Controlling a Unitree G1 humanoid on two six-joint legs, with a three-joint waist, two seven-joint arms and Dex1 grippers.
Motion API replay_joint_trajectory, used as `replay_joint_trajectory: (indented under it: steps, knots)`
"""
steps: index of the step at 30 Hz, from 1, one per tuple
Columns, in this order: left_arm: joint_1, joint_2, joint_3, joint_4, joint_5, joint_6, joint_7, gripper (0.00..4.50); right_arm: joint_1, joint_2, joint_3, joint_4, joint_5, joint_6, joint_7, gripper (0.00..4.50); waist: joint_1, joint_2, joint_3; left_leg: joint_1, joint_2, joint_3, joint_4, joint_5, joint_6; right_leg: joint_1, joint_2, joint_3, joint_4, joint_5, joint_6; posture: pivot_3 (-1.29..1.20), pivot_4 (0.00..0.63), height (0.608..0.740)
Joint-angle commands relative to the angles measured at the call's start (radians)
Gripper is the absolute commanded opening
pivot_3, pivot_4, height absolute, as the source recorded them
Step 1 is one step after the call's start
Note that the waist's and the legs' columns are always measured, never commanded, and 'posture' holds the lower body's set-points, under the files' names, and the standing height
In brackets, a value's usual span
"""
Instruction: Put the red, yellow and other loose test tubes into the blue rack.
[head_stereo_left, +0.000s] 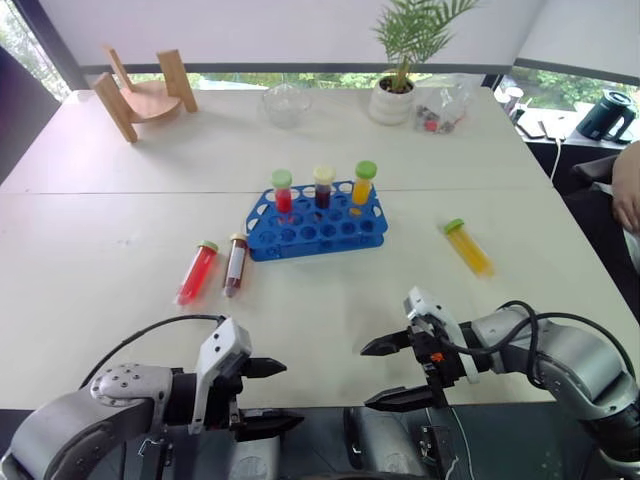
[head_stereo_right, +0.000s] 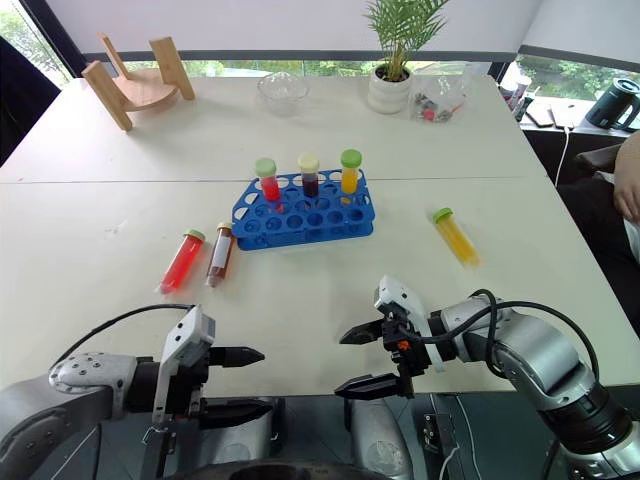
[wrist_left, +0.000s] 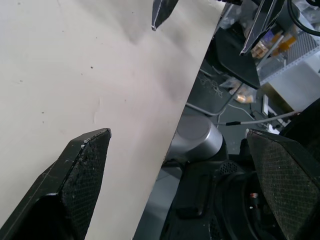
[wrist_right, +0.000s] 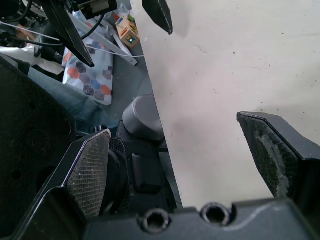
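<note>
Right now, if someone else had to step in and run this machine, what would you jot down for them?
Left gripper and right gripper: both open, empty, at the table's near edge.
Blue rack mid-table holds three tubes upright in its back row.
Still loose, lying flat: red tube and dark tube left of the rack, yellow tube to its right.
Left to do: rack those three.

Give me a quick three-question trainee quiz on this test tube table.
1. How many tubes stand in the blue rack?
2. True or false: the yellow tube lies on the table on the robot's right of the rack.
3. Which loose tube lies closer to the rack: A, the red tube, or B, the dark tube?

Key: 1. three; 2. true; 3. B.
</note>
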Motion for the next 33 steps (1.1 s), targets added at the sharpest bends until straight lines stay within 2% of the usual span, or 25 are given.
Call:
replay_joint_trajectory:
  steps: [1, 19, 23, 25, 28, 31, 33]
  knots:
    - [-0.015, -0.010, -0.003, -0.010, -0.017, -0.006, 0.002, 4.44, 0.005, 0.007, 0.004, -0.042, 0.001, -0.012, -0.001, 4.50, 0.000, 0.000, 0.000, 0.000, 0.000, 0.000, 0.000, 0.000, 0.000, 0.000, 0.000, 0.000, 0.000, 0.000, 0.000, 0.00, 0.150, 0.740]
    - [-0.101, -0.044, -0.012, 0.015, -0.037, 0.013, 0.023, 4.44, 0.001, 0.023, -0.031, -0.003, -0.008, -0.039, -0.015, 4.50, 0.000, 0.000, 0.000, 0.000, 0.000, 0.000, 0.000, 0.000, 0.000, 0.000, 0.000, 0.000, 0.000, 0.000, 0.001, 0.00, 0.150, 0.740]
    - [-0.169, -0.099, 0.048, 0.049, -0.169, 0.078, 0.102, 4.44, -0.028, 0.037, -0.077, -0.011, -0.015, 0.008, -0.116, 4.50, 0.001, 0.000, 0.000, 0.000, 0.000, 0.000, 0.001, 0.000, 0.000, 0.000, 0.000, 0.000, 0.000, 0.001, 0.002, 0.00, 0.150, 0.740]
    - [-0.230, -0.078, 0.066, 0.081, -0.186, 0.103, 0.102, 4.44, -0.056, 0.033, -0.120, -0.012, 0.013, 0.033, -0.130, 4.50, 0.001, 0.000, 0.000, 0.000, 0.000, 0.000, 0.001, 0.000, 0.000, 0.001, 0.000, 0.000, 0.000, 0.001, 0.002, 0.00, 0.150, 0.740]
    - [-0.345, 0.005, 0.077, 0.140, -0.170, 0.132, 0.061, 4.44, -0.158, 0.001, -0.205, 0.020, 0.088, 0.133, -0.135, 4.50, 0.001, 0.000, 0.000, 0.000, -0.001, 0.000, 0.002, 0.000, 0.000, 0.001, 0.000, 0.000, 0.001, 0.002, 0.003, 0.00, 0.150, 0.740]
    - [-0.509, 0.111, 0.085, 0.211, -0.155, 0.144, -0.023, 4.44, -0.411, -0.096, -0.230, 0.149, 0.163, 0.398, -0.126, 4.50, -0.003, 0.002, 0.002, 0.000, -0.001, 0.001, 0.003, 0.000, 0.000, -0.001, 0.000, 0.001, 0.002, 0.003, 0.002, 0.00, 0.150, 0.740]
    - [-0.589, 0.150, 0.070, 0.255, -0.117, 0.113, -0.075, 4.44, -0.543, -0.110, -0.226, 0.253, 0.135, 0.407, -0.127, 4.50, -0.002, 0.000, 0.001, 0.000, -0.001, 0.001, 0.001, 0.000, 0.000, -0.001, 0.000, 0.001, 0.000, 0.003, 0.002, 0.00, 0.150, 0.740]
